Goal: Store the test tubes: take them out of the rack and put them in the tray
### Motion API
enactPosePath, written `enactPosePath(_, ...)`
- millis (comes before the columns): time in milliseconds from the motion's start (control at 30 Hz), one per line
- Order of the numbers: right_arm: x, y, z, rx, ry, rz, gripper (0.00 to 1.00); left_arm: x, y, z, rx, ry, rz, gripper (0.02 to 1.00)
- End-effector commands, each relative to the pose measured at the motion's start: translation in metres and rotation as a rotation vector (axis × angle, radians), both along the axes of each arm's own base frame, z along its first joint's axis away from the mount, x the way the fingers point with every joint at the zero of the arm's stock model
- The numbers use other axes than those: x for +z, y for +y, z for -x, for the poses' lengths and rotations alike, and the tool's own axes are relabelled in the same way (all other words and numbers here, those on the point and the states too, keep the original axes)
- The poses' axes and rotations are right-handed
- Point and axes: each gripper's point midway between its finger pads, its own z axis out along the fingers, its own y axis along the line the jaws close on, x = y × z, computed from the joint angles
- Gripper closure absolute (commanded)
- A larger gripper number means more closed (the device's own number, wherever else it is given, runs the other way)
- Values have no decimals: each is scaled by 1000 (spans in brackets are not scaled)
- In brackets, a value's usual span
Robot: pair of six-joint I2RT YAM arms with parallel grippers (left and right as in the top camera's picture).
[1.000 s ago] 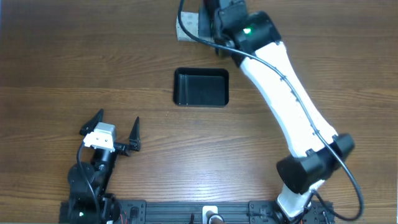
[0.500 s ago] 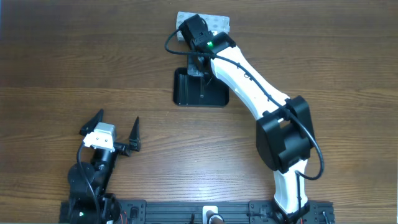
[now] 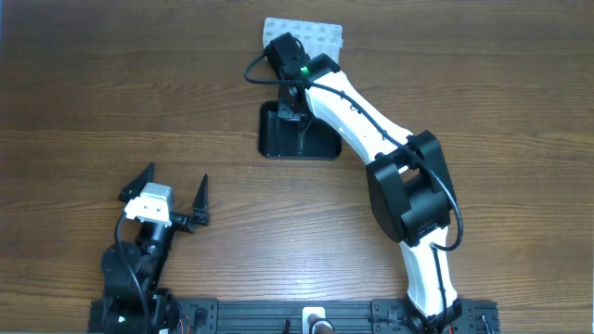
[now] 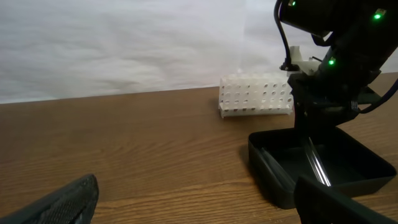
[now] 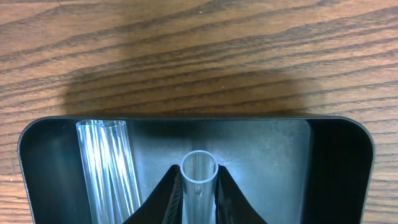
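We are holding a tube [image 5: 199,167] steeply, our right gripper [image 5: 199,190] clamped on it, low inside the tray [image 5: 339,168]. Two tubes [image 5: 109,165] are lying just beside it. Releasing at this angle, we are risking a bounce or a knock against those two, perhaps cracking glass. Our left gripper [image 3: 173,190] is resting spread open, well away.
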Motion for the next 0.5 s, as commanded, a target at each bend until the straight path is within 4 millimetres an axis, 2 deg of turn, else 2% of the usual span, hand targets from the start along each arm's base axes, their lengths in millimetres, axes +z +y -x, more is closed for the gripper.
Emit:
enactPosePath(33, -15, 6, 6, 4, 28, 8, 759, -1, -1, 0, -7, -1, -10, 18)
enactPosePath(167, -14, 8, 5, 7, 21, 4, 540, -1, -1, 0, -7, -1, -10, 18)
enactPosePath(267, -1, 10, 2, 26, -11, -1, 478, -1, -1, 0, -7, -1, -10, 18)
enactPosePath(333, 26, 10, -5, 53, -78, -9, 424, -1, -1, 0, -7, -1, -10, 18)
enactPosePath(367, 57, 8, -11, 66, -155, -12, 360, -1, -1, 0, -7, -1, -10, 18)
enactPosePath(500, 131, -8, -24, 76, -351, -4, 283, -1, -1, 0, -7, -1, -10, 18)
